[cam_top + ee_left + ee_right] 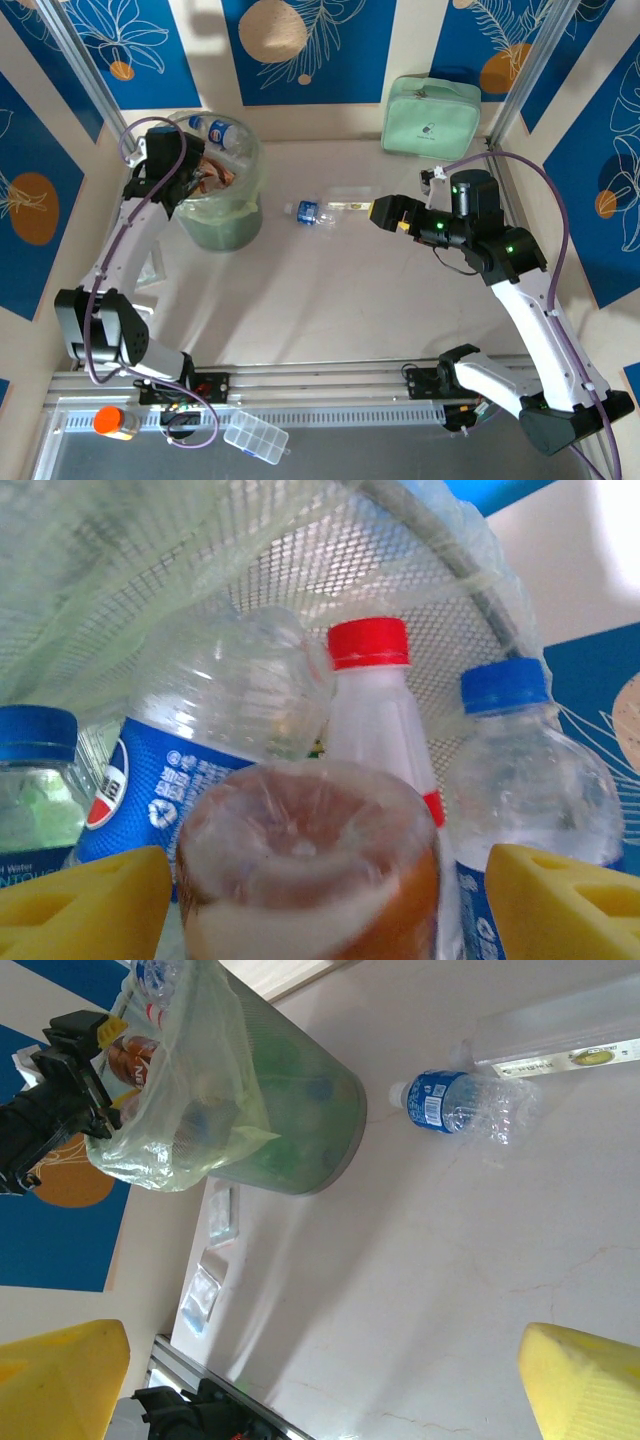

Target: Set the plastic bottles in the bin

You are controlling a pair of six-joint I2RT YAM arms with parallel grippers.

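The bin, lined with a pale green bag, stands at the back left and holds several plastic bottles. My left gripper hangs over its mouth. In the left wrist view the yellow fingers stand apart on either side of an orange-brown labelled bottle, bottom end towards the camera, with a gap showing on the right side. Behind it lie a blue-labelled bottle, a red-capped one and a blue-capped one. A crushed blue-labelled bottle lies on the table. My right gripper is open just right of it.
A long clear package lies between the loose bottle and my right gripper. A mint-green case sits at the back right. An orange-capped jar and a clear compartment box rest at the near edge. Small plastic bags lie beside the bin.
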